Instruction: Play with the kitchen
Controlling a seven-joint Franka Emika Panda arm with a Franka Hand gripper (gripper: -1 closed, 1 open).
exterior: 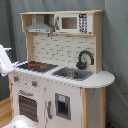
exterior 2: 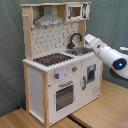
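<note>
- Toy kitchen [exterior: 60, 75] standing upright mid-scene in both exterior views, on the wooden table [exterior 2: 107, 112], stovetop [exterior 2: 52, 59] beside the sink [exterior 2: 80, 50].
- White arm [exterior 2: 102, 50] reaching in at the sink side, near the faucet [exterior 2: 75, 39].
- Fingers apart.
- Looks like the approach step, nothing grabbed yet.
- Next up, probably: rising higher above the counter, away from the knobs and oven door [exterior 2: 64, 95].

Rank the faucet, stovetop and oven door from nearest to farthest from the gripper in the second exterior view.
1. Faucet, just beside the gripper, toward the second exterior view's left.
2. Stovetop, farther left and slightly lower.
3. Oven door, low on the front.
</note>
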